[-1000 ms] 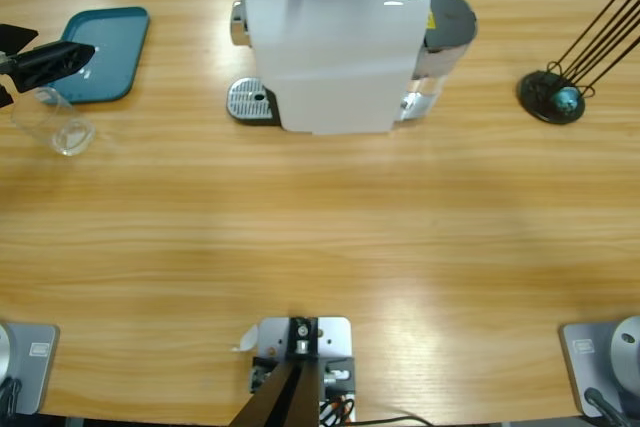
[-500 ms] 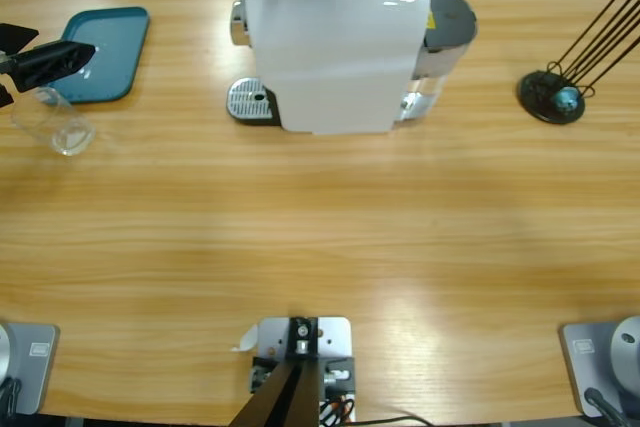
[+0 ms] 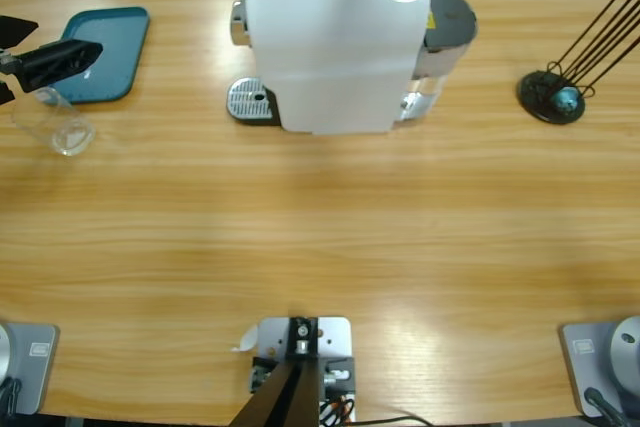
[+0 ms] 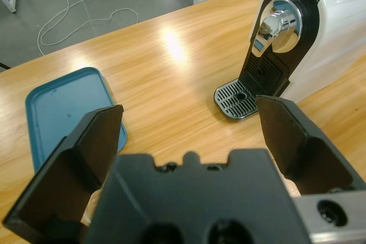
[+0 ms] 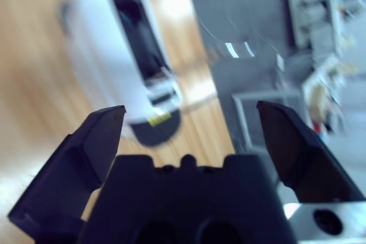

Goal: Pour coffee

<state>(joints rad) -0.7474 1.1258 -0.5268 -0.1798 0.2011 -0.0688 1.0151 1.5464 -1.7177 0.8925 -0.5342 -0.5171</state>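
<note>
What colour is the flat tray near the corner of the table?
The flat plastic tray is teal-blue all over, seen best in the high view.

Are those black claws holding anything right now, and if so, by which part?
Nothing is held. The left gripper has its jaws spread with only table between them; the right gripper is open in the air.

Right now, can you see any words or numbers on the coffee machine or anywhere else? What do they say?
No words or numbers can be read.
Coffee machine: a small yellow label sits on its side, too small to read.
Teal tray: no writing shows.
Clear glass: no writing shows.
Black wire stand: no writing shows.
</note>
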